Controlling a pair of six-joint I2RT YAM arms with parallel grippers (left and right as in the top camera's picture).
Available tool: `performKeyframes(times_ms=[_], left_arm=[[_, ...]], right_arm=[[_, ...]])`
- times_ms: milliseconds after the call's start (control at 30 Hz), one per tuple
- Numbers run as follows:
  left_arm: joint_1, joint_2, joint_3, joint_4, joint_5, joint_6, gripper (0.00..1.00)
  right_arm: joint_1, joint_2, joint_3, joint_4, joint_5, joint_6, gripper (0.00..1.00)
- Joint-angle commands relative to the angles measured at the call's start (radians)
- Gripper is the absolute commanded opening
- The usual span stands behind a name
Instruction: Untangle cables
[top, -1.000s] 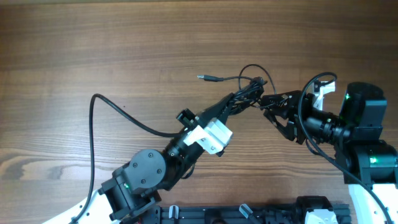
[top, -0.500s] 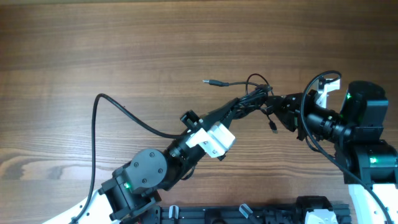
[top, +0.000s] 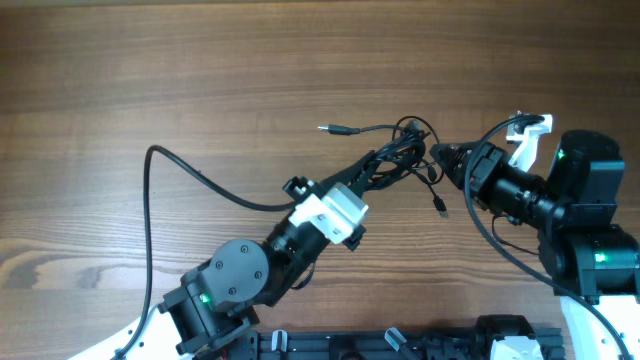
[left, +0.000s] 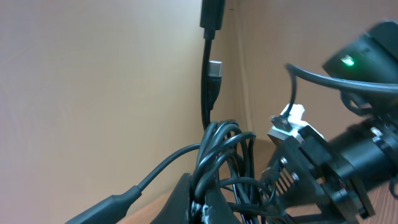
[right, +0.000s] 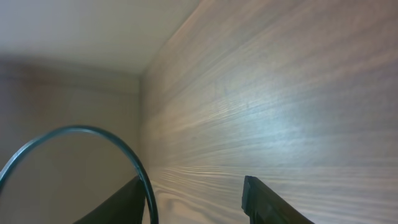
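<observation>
The cables (top: 408, 150) form a small black tangle near the table's middle right. My left gripper (top: 392, 160) reaches up from the lower left and is shut on the bunch. In the left wrist view the cords (left: 217, 146) rise out of the closed left gripper (left: 200, 194), and a silver plug (left: 214, 67) hangs above. One plug end (top: 326, 128) sticks out to the left and another (top: 441, 208) dangles below. My right gripper (top: 441, 155) faces the tangle from the right, open. In the right wrist view one thin loop (right: 118, 140) runs beside the left finger (right: 121, 202).
A thick black arm cable (top: 190, 178) arcs across the left half of the wooden table (top: 200, 70). The right arm's own cable (top: 488, 175) loops beside its wrist. A black rail (top: 400, 342) runs along the table's front edge.
My right gripper has stayed part open near the tangle, at about the same height. A plug end has dropped loose below the bunch. The left grip is unchanged.
</observation>
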Motion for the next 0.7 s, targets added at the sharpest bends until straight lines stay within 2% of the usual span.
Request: performKeyframes(times_ms=[0,133,267,367,667], left_arm=[[0.002,-0.003,0.022,0.010,-0.151,-0.205,0.04],[0.002,-0.003,0.022,0.010,-0.181,-0.290,0.04],[0.002,-0.003,0.022,0.010,-0.179,-0.366,0.04],[0.002,-0.003,0.022,0.010,-0.169,-0.365,0.04],[0.002,0.020,0.022,0.011,-0.169,-0.365,0.04]], right_arm=[[-0.004,0.002,-0.001,0.003,0.026,-0.196,0.53],[-0.004,0.002,-0.001,0.006,0.039,-0.236,0.54],[-0.004,0.002,-0.001,0.006,0.039,-0.272,0.43],[-0.004,0.002,-0.001,0.008,-0.005,-0.315,0.42],[-0.004,0.002,-0.001,0.019,-0.067,-0.314,0.44]])
